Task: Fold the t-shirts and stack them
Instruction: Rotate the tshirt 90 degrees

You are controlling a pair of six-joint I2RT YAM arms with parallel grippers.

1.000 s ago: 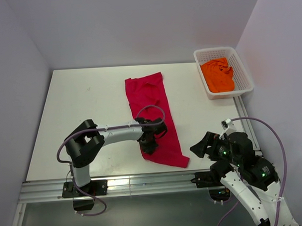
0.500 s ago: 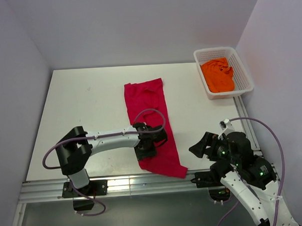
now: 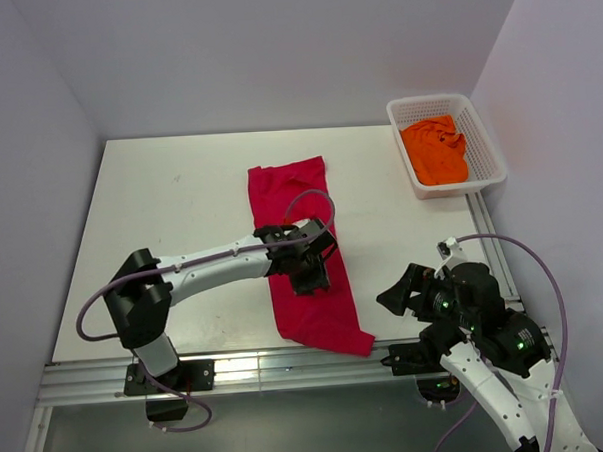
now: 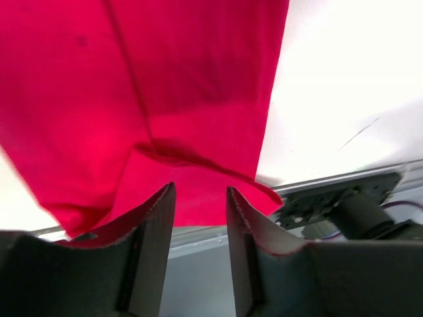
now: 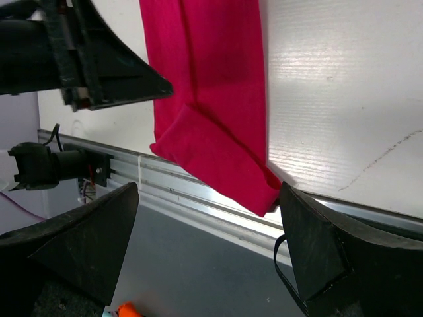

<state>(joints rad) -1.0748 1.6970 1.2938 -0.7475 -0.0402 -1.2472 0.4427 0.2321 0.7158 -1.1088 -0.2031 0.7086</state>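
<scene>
Crimson t-shirt (image 3: 295, 201) lies in a long creased strip; left gripper (image 4: 200, 193) and right gripper (image 5: 209, 191) both gape empty

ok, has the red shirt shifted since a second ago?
Yes. The red t-shirt has slid toward the near edge of the table; its near corner now reaches the front rail.

Both arms (image 3: 218, 262) were white-shelled with black joints — left gripper (image 4: 199, 193) and right gripper (image 5: 210, 189) matt black, a mauve cable (image 3: 307, 194) looping along each.
</scene>
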